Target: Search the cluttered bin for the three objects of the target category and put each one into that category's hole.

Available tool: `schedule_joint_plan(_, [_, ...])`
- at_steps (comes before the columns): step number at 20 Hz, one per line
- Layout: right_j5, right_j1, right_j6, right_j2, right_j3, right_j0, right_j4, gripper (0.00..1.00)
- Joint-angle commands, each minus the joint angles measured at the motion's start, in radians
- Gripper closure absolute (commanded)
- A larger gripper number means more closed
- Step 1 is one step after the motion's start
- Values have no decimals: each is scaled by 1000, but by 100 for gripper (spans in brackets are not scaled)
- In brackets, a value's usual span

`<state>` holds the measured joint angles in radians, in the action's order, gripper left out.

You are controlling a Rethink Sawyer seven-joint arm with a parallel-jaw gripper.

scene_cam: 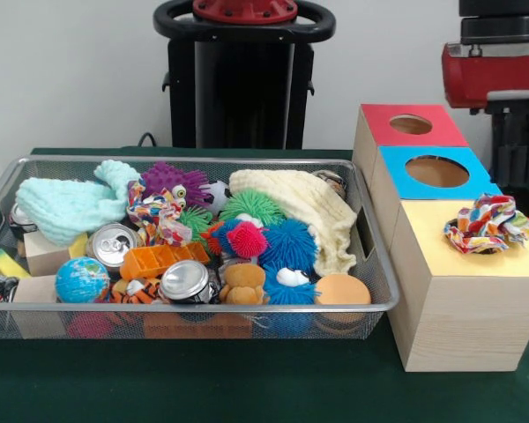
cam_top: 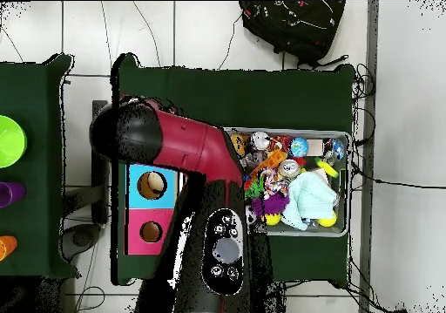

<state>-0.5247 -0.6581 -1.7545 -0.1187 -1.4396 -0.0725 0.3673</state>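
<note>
A knotted spotted cloth twist is lying crumpled atop the yellow-topped box, long axis running left-right (hole not showing). Another is nestling lengthwise in the wire-mesh bin. The gripper's state: cannot tell.

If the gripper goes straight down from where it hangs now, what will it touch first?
Probably the spotted cloth knot lying on the yellow box top, roughly below the gripper. Depth is unclear, so it might instead pass behind the knot.
</note>
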Motion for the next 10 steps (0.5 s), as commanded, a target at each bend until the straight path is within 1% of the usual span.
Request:
schedule_joint_plan(1, [-108,2,-233,31,-62,-13,20,100])
schedule_joint_plan(4, [-101,23,-218,38,-48,-1,21,100])
schedule_joint_plan(10, [-70,48,-223,49,-52,2,32,100])
